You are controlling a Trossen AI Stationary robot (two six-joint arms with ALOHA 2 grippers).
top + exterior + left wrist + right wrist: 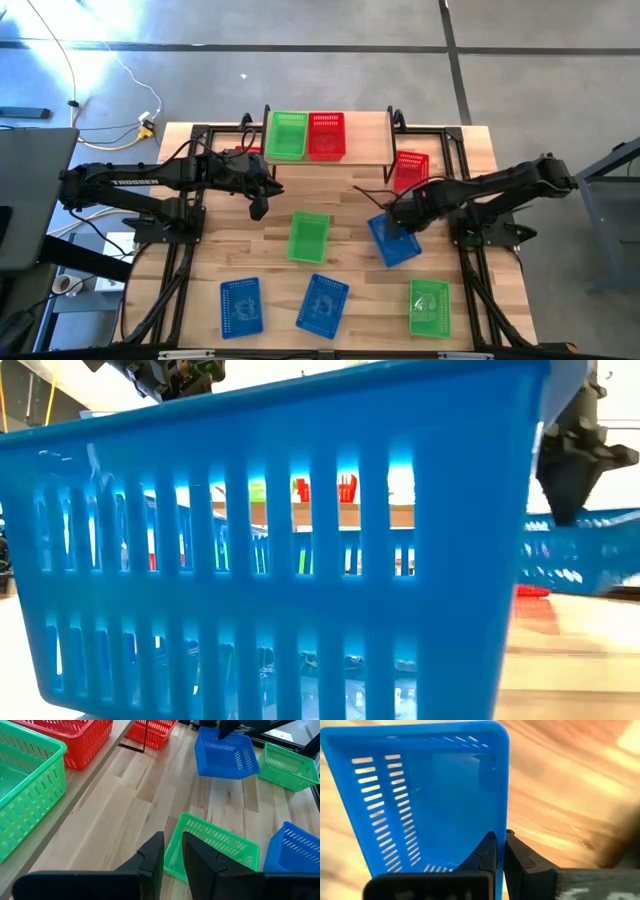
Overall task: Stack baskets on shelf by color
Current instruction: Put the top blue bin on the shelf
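The blue basket (393,240) is hanging a little above the counter (345,200) just in front of the shelf's (365,150) right end, and the right end effector (393,213) is pinching its rim wall at the shelf-side corner, fingers closed on the plastic. That edge grip looks chosen because the thin wall is the only part narrow enough to clamp, and it should let the basket hang open side up for lowering. The basket's long axis is running from the shelf toward the counter's front edge, skewed a little, mouth facing up.

On the shelf, a green basket (287,134) and a red basket (326,134) are standing side by side, leaving the right end bare, probably the blue spot. A second red basket (410,168) is resting just beside the shelf's right end.

The left end effector (258,207) is hovering in front of the shelf's left part, holding nothing, fingers nearly together, to the left of another green basket (308,236). Two more blue baskets (240,305) (322,302) and a green one (429,306) are lying far from the shelf, along the front edge.
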